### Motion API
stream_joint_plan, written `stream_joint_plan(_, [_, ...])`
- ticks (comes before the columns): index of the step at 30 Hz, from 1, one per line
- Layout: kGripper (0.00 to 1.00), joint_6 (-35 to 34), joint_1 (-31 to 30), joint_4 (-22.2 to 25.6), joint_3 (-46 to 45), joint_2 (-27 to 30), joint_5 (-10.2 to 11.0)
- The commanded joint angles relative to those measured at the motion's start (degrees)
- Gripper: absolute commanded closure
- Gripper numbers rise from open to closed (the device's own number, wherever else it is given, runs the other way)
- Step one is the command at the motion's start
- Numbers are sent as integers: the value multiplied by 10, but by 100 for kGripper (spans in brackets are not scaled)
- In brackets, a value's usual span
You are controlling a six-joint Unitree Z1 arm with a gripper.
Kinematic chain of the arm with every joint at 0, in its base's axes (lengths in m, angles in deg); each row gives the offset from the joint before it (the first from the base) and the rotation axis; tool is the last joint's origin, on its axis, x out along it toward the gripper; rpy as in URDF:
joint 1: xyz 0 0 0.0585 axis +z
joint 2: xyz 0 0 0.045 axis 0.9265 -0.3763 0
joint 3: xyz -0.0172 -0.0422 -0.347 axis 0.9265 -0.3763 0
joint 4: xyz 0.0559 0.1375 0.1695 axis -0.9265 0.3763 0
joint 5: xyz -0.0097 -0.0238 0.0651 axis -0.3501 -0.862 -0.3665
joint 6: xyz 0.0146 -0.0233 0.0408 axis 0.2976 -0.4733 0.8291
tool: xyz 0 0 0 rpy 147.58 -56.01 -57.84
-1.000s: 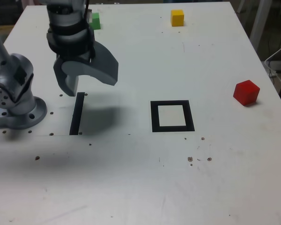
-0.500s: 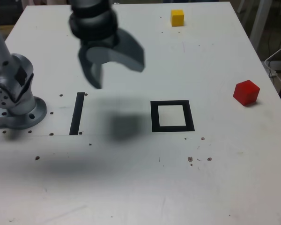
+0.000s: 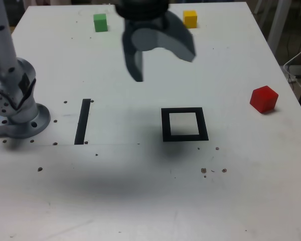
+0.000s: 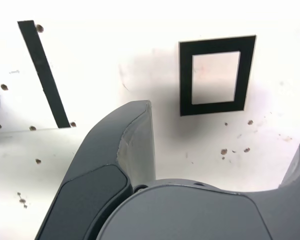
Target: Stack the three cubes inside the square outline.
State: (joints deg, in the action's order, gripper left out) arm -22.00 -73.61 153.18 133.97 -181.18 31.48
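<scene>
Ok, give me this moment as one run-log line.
gripper: open, empty, above table | square outline: empty | green cube, yellow cube, red cube: apart, unstacked

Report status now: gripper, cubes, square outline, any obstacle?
Gripper open, empty, in the air. Green cube, yellow cube, red cube apart, unstacked. Square outline empty, nothing in the way.

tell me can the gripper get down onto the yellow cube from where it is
Probably yes: the gripper is open and empty, and the yellow cube stands alone on the table with nothing beside it.
</scene>
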Motion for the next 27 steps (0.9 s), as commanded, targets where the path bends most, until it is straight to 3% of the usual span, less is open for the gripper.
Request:
stream_joint_plan(1, [1,4,-1,14,49,-24,-2])
stream_joint_plan(10, [1,16,6,60,201,-118,-3])
stream_joint_plan(19, [1,26,38,72,271,-183,-17])
stream_joint_plan(27, [1,38,61,83,342,-242,-17])
